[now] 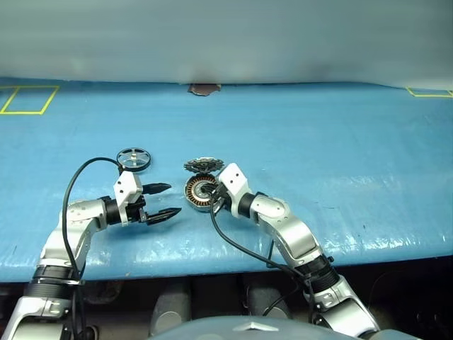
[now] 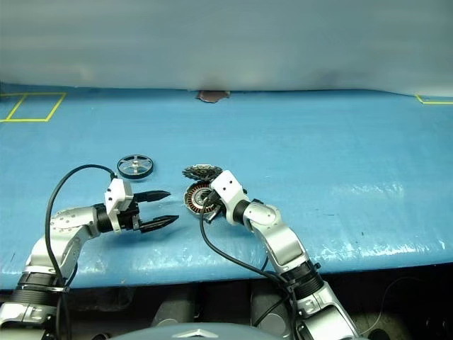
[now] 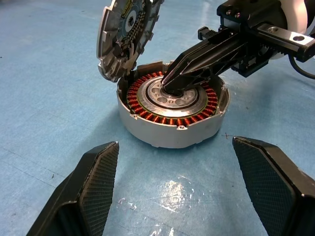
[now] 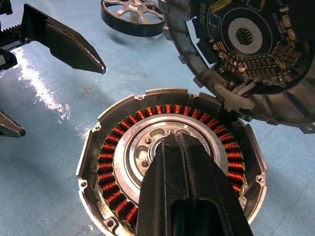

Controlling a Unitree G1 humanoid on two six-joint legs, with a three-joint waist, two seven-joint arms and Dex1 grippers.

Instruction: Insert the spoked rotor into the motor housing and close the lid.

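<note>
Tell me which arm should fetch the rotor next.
Left, probably. The left gripper is open, holds nothing, and sits nearer the rotor, which lies on the table on the left side. The right gripper is shut, its tips down in the centre of the housing, whose lid stands open.

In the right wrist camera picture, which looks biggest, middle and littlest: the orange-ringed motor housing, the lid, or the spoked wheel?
1. The motor housing looks biggest.
2. The lid comes next, though the picture's edge cuts it off, so it may match the housing.
3. The spoked rotor looks littlest, but it lies farther from the camera and is also cut off, so its real size may be closer.
</note>
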